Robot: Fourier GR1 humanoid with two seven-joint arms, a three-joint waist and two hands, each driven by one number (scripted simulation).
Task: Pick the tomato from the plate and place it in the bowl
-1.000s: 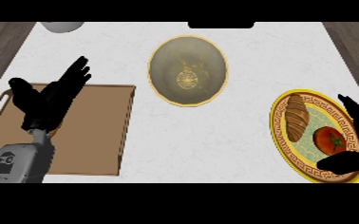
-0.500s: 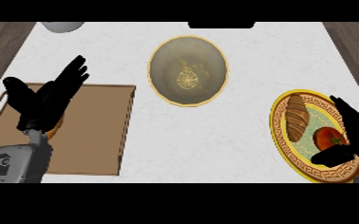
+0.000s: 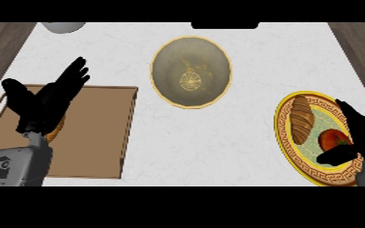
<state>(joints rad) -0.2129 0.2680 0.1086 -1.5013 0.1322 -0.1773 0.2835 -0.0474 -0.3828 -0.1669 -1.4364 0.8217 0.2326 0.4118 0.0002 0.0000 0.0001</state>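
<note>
The right robot hand (image 3: 345, 147) curls around a red round tomato (image 3: 332, 137) on the gold-rimmed round plate (image 3: 285, 140), beside a brown croissant (image 3: 301, 119). Far to its left, an olive gold-rimmed bowl (image 3: 191, 71) holds nothing. The left robot hand (image 3: 44, 101) rests, fingers spread wide.

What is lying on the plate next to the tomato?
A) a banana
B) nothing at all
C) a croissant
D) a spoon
C: a brown croissant lies on the gold-rimmed plate, just left of the red tomato, which the right hand is closing around.
</note>
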